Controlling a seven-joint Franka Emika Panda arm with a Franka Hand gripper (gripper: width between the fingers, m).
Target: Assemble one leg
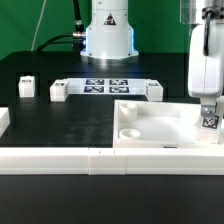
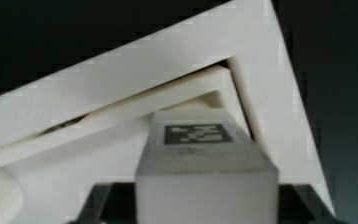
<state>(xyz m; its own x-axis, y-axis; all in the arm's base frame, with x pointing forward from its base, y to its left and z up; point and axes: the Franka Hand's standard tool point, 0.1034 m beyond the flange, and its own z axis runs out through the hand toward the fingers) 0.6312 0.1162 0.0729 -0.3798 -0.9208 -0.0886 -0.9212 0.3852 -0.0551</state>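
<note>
The job looked to be in its middle stretch: one leg (image 1: 208, 117) had been picked up and was held upright over the near right corner of the white tray-like piece (image 1: 150, 125) at the exterior view's right, but it did not appear seated yet, so the insertion and any fastening remained to be done, as far as could be judged. The gripper (image 1: 207, 100) was closed narrowly on that leg, its dark fingers pressing the block's two sides in the wrist view, where the leg (image 2: 201, 160) showed its tag face toward the camera and pointed into the tray's recessed corner (image 2: 208, 95). Whether the leg's lower end already touched the tray could not be told. Three other small white blocks (image 1: 58, 91) stood untouched on the black counter (image 1: 50, 125), near the marker board (image 1: 106, 86), and long white rails (image 1: 90, 160) lay along the front edge.
</note>
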